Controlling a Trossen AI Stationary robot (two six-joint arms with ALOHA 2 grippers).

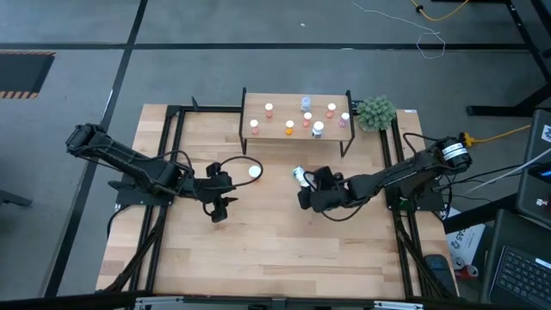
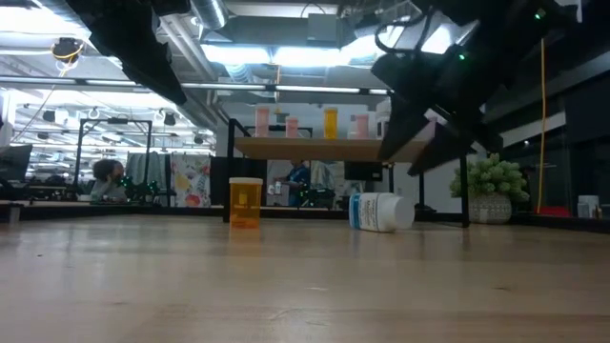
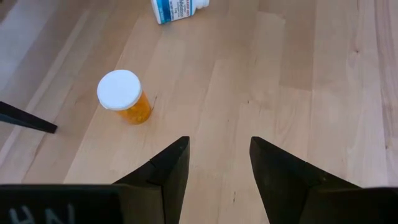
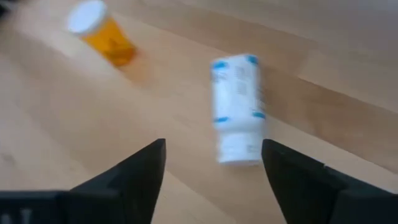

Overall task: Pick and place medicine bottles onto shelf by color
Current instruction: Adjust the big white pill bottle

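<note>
Task largely done: about eight small bottles stand on the shelf (image 1: 297,118). Two remain on the desk (image 1: 275,250): an upright orange bottle (image 1: 254,171) and a toppled white bottle (image 1: 298,176). Right end effector (image 1: 303,196), spread, hovers near the white bottle; left end effector (image 1: 219,209), spread and empty, waits left.

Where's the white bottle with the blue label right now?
The white blue-labelled bottle lies on its side on the tabletop, in front of the light-wood shelf, just ahead of the open right gripper.
</note>
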